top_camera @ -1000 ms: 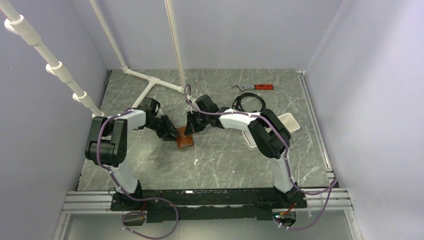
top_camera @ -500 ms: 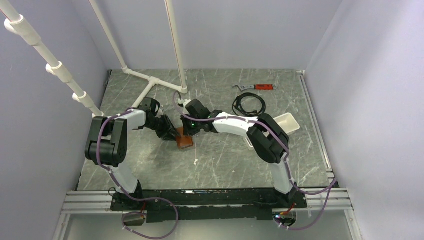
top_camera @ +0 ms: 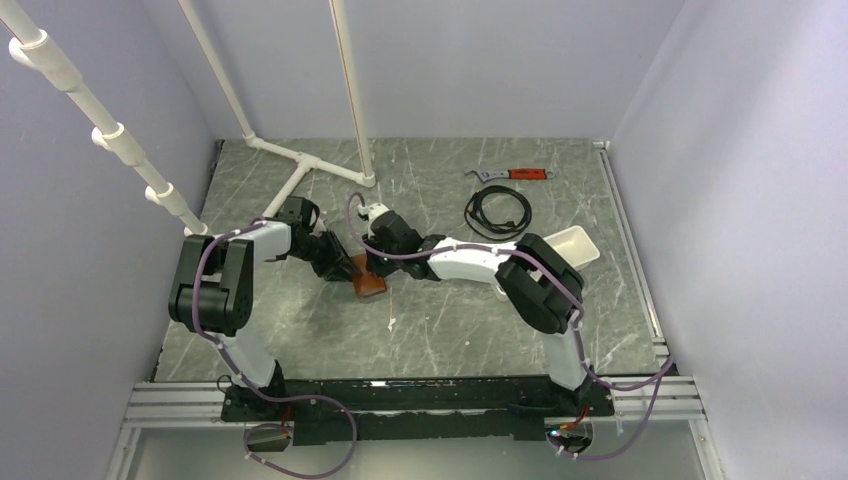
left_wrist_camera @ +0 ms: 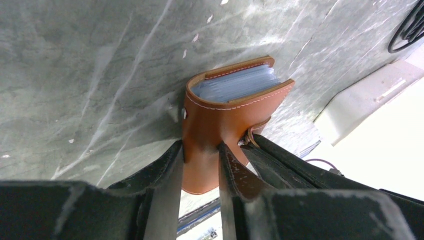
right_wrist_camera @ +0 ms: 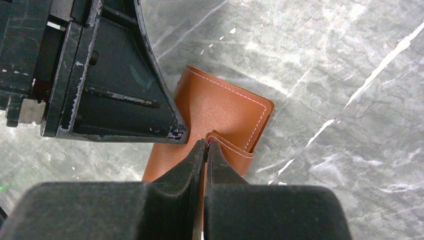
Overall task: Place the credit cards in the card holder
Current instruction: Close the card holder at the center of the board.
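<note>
Two claws meet at the card holder (top_camera: 370,284), which sits a little left of the worktop's (top_camera: 450,330) centre, about midway between the near and far edges. Whether it rests on the marbled surface or hangs just above it cannot be told.

The left claw (left_wrist_camera: 200,148) is closed partway on the card holder. Its two dark fingers (left_wrist_camera: 167,180) clamp both brown covers between them from the fold side. In the left wrist view the holder stands slightly spread, and a stack of pale grey-blue sheets (left_wrist_camera: 237,84) shows between the stitched covers. What those sheets are is not clear.

The right claw (right_wrist_camera: 205,145) comes in from the opposite side with its fingers pressed fully together. Its tips sit right at the free end of the closing tab (right_wrist_camera: 235,148), which curls over the cover's edge. It is not clear whether a sliver of the tab is nipped between them. The left claw's black body fills the upper left of the right wrist view and touches the same cover.

Toward the right edge lies a white tray (top_camera: 580,243). A coiled black cable (top_camera: 497,208) and a red-handled tool (top_camera: 520,174) lie nearer the far edge.
</note>
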{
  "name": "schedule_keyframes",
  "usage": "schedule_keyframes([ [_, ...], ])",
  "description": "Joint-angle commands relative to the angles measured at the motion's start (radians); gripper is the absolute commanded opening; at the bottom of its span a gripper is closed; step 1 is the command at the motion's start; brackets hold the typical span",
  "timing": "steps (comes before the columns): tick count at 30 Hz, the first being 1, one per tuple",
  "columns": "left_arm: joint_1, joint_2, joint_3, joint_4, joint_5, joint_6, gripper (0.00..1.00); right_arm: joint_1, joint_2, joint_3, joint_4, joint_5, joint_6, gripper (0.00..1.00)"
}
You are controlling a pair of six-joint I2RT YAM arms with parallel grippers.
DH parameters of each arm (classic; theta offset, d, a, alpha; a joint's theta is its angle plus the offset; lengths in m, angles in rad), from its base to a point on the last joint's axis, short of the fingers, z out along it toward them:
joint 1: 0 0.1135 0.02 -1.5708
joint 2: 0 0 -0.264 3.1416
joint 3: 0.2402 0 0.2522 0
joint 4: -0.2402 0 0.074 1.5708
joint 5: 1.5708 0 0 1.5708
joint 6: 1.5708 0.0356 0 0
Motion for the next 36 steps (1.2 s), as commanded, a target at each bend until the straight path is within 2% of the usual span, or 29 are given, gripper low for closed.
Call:
schedule_keyframes([
  [1, -0.014, -0.024, -0.018, 0.005, 0.008, -0.010, 0.31, 0.050, 0.119, -0.168, -0.097, -0.274, -0.019, 0.00],
  [4, -0.014, -0.022, -0.008, -0.011, 0.006, 0.012, 0.31, -0.023, 0.115, -0.221, 0.012, -0.481, -0.002, 0.00],
  [7, -0.014, -0.018, -0.007, -0.012, 0.007, 0.020, 0.31, -0.059, 0.135, -0.213, 0.037, -0.584, -0.002, 0.00],
  [10, -0.014, -0.009, -0.008, -0.008, 0.017, 0.025, 0.31, -0.124, 0.149, -0.237, 0.134, -0.684, 0.089, 0.00],
  [19, -0.014, -0.010, -0.006, -0.009, 0.026, 0.034, 0.31, -0.174, 0.160, -0.215, 0.062, -0.711, 0.041, 0.00],
  [25, -0.014, -0.010, -0.008, -0.003, 0.031, 0.032, 0.31, -0.157, 0.130, -0.197, -0.010, -0.569, -0.004, 0.00],
  [31, -0.014, -0.009, -0.004, -0.008, 0.031, 0.037, 0.31, -0.059, 0.066, -0.180, -0.122, -0.227, -0.145, 0.00],
  [36, -0.014, -0.004, -0.004, -0.006, 0.031, 0.036, 0.31, -0.039, 0.065, -0.190, -0.140, -0.217, -0.194, 0.00],
])
